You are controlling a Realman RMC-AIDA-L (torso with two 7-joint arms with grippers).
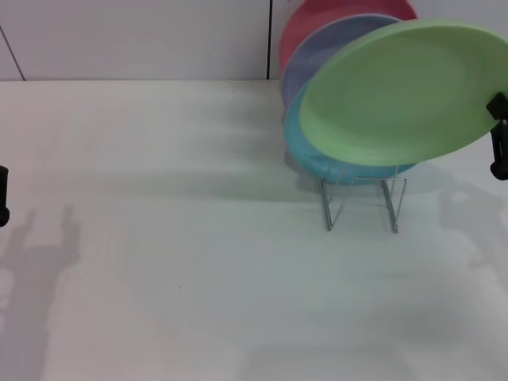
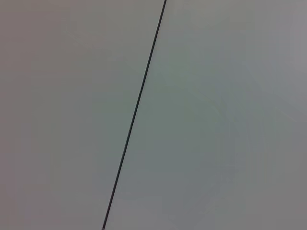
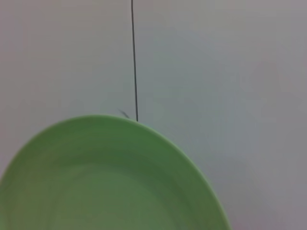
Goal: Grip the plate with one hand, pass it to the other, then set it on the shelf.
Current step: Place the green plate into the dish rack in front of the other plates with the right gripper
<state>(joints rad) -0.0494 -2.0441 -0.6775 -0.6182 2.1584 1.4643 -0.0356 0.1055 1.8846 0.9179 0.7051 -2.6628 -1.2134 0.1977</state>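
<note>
The light green plate hangs tilted in the air at the right of the head view, in front of the plates on the shelf. My right gripper at the right edge is shut on its right rim. The plate fills the lower part of the right wrist view. The shelf is a small silver wire rack standing on the white table below the plate. My left gripper shows only as a dark sliver at the left edge, far from the plate. The left wrist view shows only a wall with a dark seam.
A turquoise plate, a lavender plate and a red plate stand upright in the rack behind the green plate. The white table stretches left and forward. A wall stands behind the rack.
</note>
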